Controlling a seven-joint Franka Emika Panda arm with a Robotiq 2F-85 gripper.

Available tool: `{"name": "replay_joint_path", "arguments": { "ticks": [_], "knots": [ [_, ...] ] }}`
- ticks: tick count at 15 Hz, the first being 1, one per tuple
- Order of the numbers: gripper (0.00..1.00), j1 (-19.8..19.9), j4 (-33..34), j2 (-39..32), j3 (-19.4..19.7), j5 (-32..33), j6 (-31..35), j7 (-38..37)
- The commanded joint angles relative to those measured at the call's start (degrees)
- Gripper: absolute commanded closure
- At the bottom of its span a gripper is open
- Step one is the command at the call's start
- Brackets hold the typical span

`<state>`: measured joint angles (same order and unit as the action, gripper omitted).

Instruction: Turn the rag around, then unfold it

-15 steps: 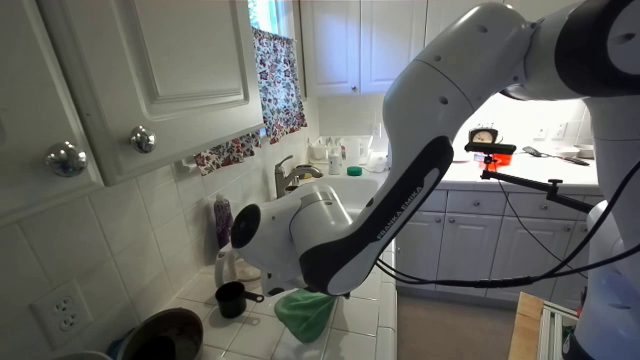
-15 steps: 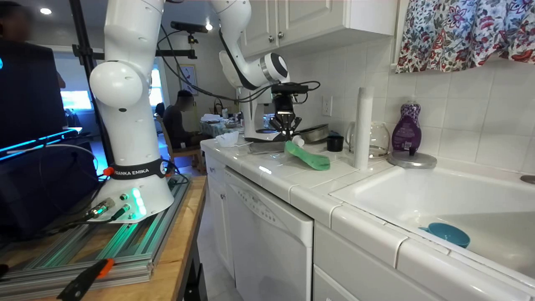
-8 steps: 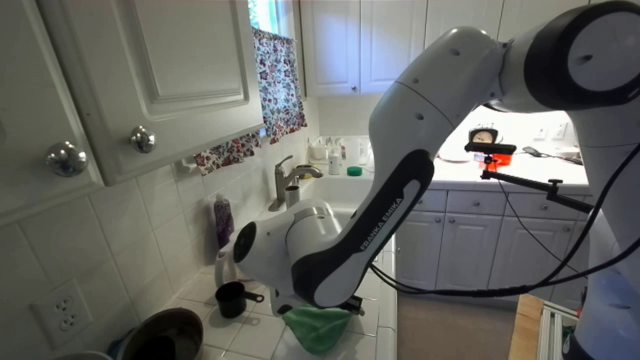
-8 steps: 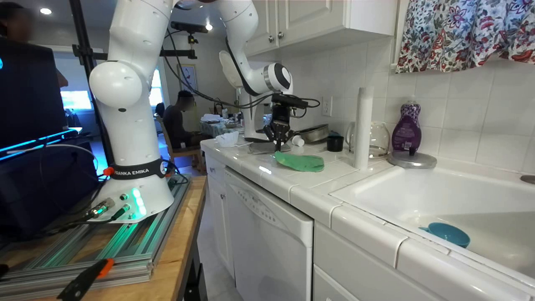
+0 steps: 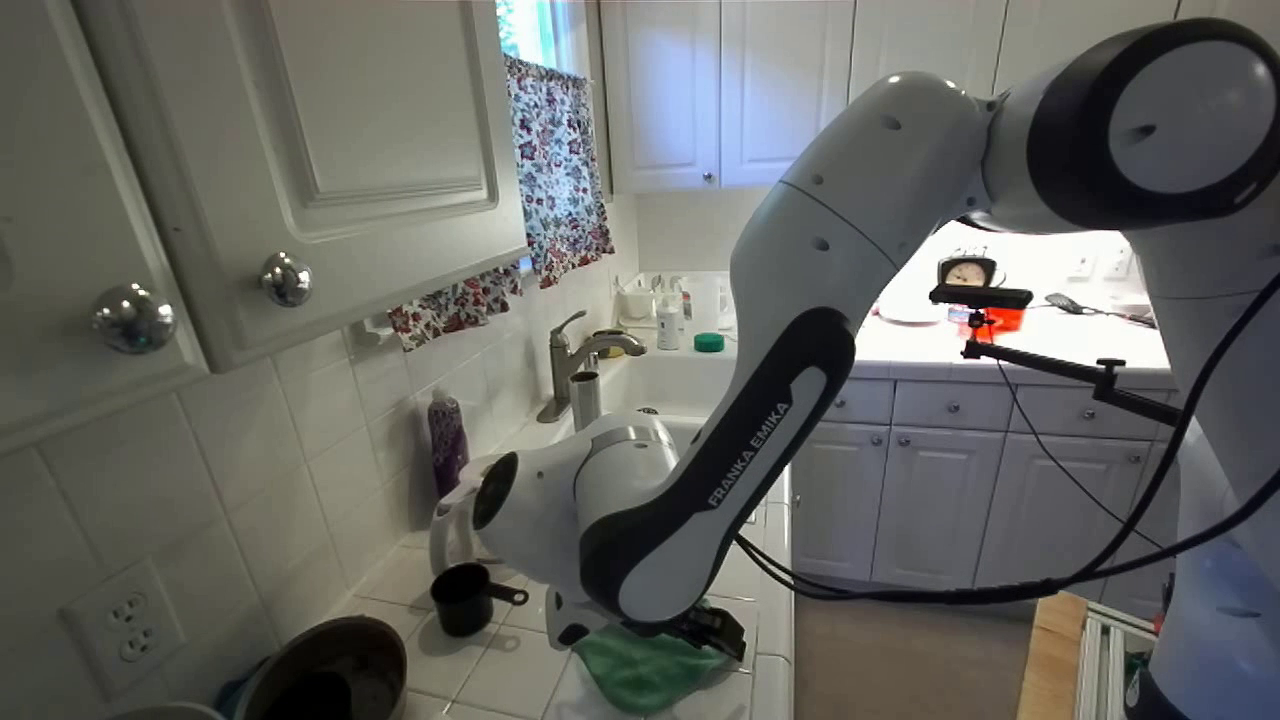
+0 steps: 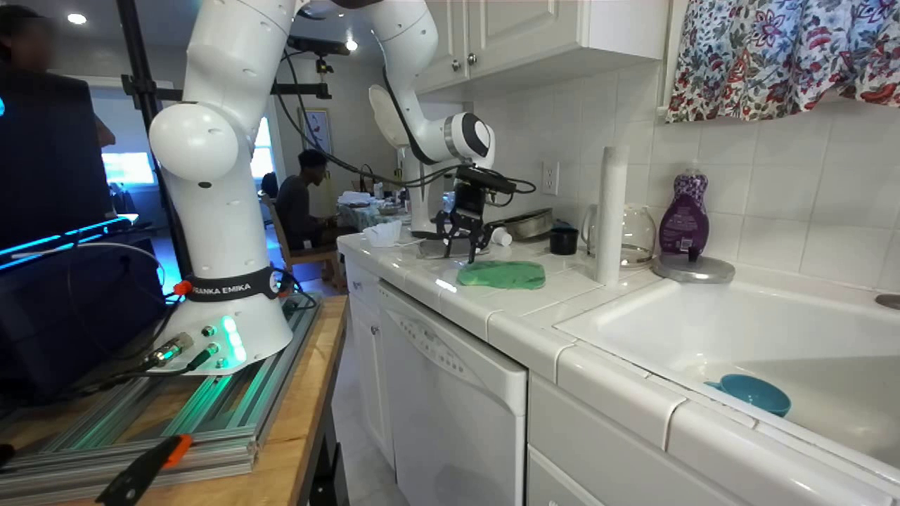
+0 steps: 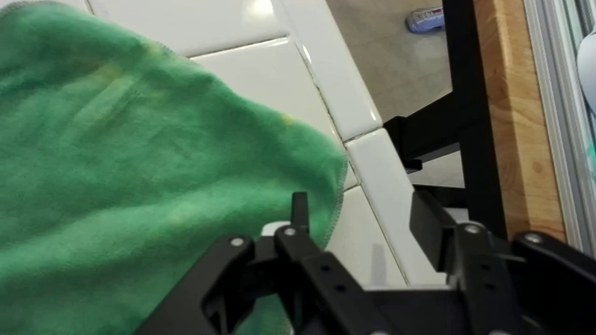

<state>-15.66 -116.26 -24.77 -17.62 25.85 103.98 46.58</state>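
A green rag (image 6: 503, 275) lies low and rather flat on the white tiled counter, visible in both exterior views. Much of the wrist view is filled by the rag (image 7: 163, 163), with soft ripples and a stitched rim; its left part runs out of that picture. My gripper (image 7: 361, 214) stands open at the rag's end, with bare tile showing between its fingers. One finger appears over the rag's rim, the other over the counter's edge. In an exterior view the gripper (image 6: 460, 253) is just above the counter; the arm partly covers the rag (image 5: 650, 675) in an exterior view.
A black measuring cup (image 5: 463, 600) and a dark pan (image 5: 325, 670) stand towards the wall. The counter's front edge (image 7: 363, 107) runs close by the gripper. Farther along are a white upright tube (image 6: 612, 218), a purple bottle (image 6: 685, 211) and the sink (image 6: 598, 323).
The gripper has come down and opened, letting go of the rag's end. The rag, earlier slanting up to the fingers, now rests on the counter, slightly shifted.
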Motion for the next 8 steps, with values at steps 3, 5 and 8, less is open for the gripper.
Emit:
{"name": "replay_joint_path", "arguments": {
  "ticks": [3, 5, 8],
  "knots": [
    [0.00, 1.07, -4.36, 3.06, -0.06, -0.89, 11.10, -1.67],
    [0.35, 1.44, -6.64, 4.38, 0.06, -0.63, 17.10, -2.37],
    [0.51, 2.01, -10.56, 6.80, 0.35, -0.56, 24.70, -3.67]
  ]
}}
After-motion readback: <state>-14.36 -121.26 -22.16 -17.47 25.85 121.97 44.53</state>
